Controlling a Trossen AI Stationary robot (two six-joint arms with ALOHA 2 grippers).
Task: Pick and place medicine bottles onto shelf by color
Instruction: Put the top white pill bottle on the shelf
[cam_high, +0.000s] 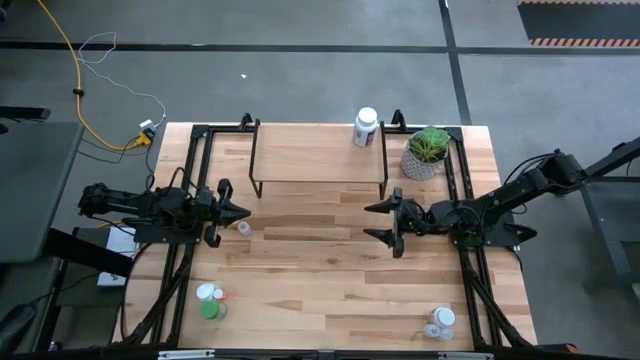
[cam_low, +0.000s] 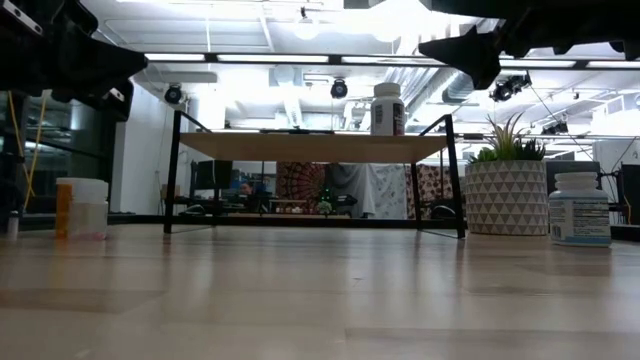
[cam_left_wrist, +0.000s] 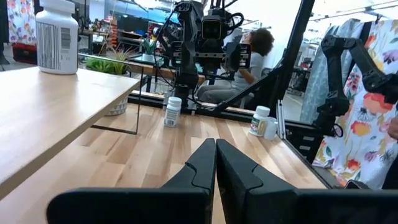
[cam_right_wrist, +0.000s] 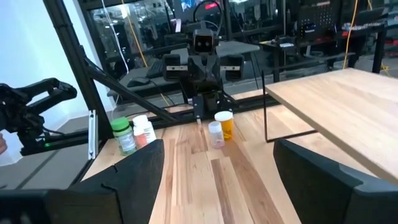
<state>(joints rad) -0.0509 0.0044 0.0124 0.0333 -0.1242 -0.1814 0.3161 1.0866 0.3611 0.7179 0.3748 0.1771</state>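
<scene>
From the high view I see the shelf (cam_high: 318, 155) at the far middle of the surface (cam_high: 330, 270), with one white bottle (cam_high: 365, 127) standing on its far right corner. A potted plant (cam_high: 427, 153) sits just right of the shelf. My left gripper (cam_high: 238, 212) hangs over the left side, fingers pressed together and holding nothing; a small clear and orange pair of bottles (cam_high: 243, 228) stands just beside its tip. My right gripper (cam_high: 382, 222) sits right of centre, its fingers spread wide and empty. A green bottle cluster (cam_high: 210, 301) stands at the near left, and a white bottle pair (cam_high: 440, 322) at the near right.

In the low view, the shelf (cam_low: 312, 147) spans the middle with the white bottle (cam_low: 387, 108) on top. The plant (cam_low: 509, 190) is to the right, and a white bottle (cam_low: 579, 209) stands right of it. An orange and clear pair (cam_low: 82, 208) stands at the left.

Through the left wrist view, the closed fingers (cam_left_wrist: 214, 168) meet along one seam. The shelf board (cam_left_wrist: 50, 106) carries the white bottle (cam_left_wrist: 56, 36); farther off stand a white bottle (cam_left_wrist: 173, 112) and another pair (cam_left_wrist: 261, 121). A person (cam_left_wrist: 252, 56) sits beyond the surface.

In the right wrist view, the wide fingers (cam_right_wrist: 140, 171) frame the orange bottle (cam_right_wrist: 224, 124), a clear bottle (cam_right_wrist: 215, 134), and the green bottle (cam_right_wrist: 124, 135) with a white one beside it.
</scene>
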